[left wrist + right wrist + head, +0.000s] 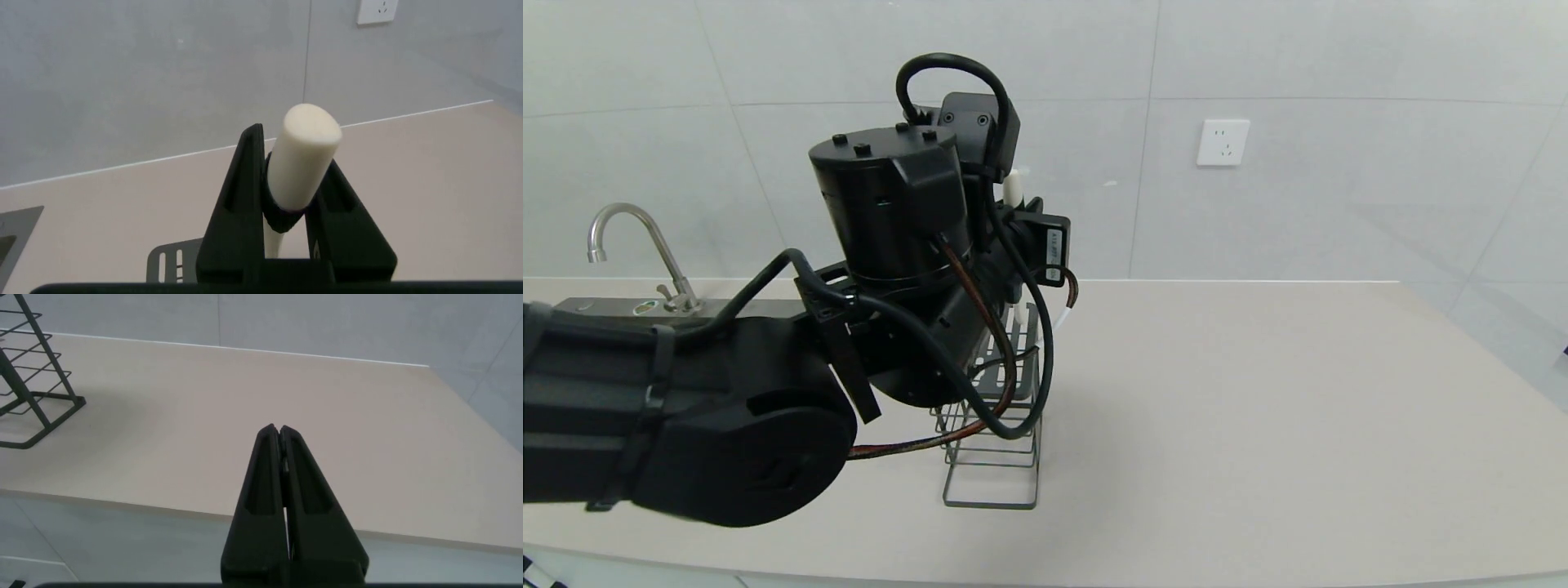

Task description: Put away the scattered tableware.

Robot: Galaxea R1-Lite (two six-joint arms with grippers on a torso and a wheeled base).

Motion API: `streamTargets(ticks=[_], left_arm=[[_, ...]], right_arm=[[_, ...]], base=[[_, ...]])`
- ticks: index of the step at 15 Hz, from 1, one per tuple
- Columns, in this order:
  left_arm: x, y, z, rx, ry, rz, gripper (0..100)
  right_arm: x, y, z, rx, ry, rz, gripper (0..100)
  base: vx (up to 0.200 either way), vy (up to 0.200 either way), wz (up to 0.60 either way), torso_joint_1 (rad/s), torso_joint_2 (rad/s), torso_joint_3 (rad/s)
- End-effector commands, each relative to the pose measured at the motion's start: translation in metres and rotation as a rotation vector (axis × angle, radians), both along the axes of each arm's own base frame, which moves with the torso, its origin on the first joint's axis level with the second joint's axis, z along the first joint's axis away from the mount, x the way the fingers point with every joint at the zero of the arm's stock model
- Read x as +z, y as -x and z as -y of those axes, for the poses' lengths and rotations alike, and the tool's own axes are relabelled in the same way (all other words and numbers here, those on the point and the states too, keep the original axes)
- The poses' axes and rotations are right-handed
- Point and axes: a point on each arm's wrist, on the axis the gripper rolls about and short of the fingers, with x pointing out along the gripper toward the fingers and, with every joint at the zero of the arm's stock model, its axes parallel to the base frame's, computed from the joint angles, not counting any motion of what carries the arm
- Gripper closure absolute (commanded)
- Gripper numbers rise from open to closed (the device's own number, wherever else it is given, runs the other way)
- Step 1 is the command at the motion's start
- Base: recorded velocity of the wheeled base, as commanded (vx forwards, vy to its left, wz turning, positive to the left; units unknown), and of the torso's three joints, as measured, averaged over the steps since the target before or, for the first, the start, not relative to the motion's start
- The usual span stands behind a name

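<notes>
Head view overlooks counter (1258, 408) and rack (992, 469) — right wrist view shares both.

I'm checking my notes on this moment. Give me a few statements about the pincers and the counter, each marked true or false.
1. The left pincer is shut on a white handle. True.
2. The right pincer holds a spoon. False: it is shut and holds nothing.
3. A wire rack stands on the counter. True.
4. The tap is on the robot's right. False: it is on the left, at the counter's far end.
</notes>
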Motion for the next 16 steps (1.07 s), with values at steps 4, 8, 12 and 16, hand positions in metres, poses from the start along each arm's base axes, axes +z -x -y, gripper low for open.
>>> streamTargets(ticks=[4, 8, 12, 16], left_arm=[[-0.0102, 0.0017, 0.0130, 0.006, -0.018, -0.016, 100], [-0.0020, 0.0000, 0.0108, 0.014, 0.003, 0.004, 100], [-0.0041, -0.0013, 0.0098, 0.019, -0.005, 0.001, 100], [-0.0032, -0.0005, 0.0088, 0.019, -0.010, 0.005, 100]], right_arm=[[0.0001, -0.0001, 0.0000, 0.000, 0.000, -0.001, 100], [0.0001, -0.0001, 0.0000, 0.000, 0.000, -0.001, 100], [0.0001, -0.0001, 0.0000, 0.000, 0.000, -0.001, 100], [0.0001, -0.0001, 0.0000, 0.000, 0.000, -0.001, 100]], base=[[0.000, 0.000, 0.00, 0.000, 0.00, 0.000], [0.000, 0.000, 0.00, 0.000, 0.00, 0.000], [0.000, 0.000, 0.00, 0.000, 0.00, 0.000], [0.000, 0.000, 0.00, 0.000, 0.00, 0.000]])
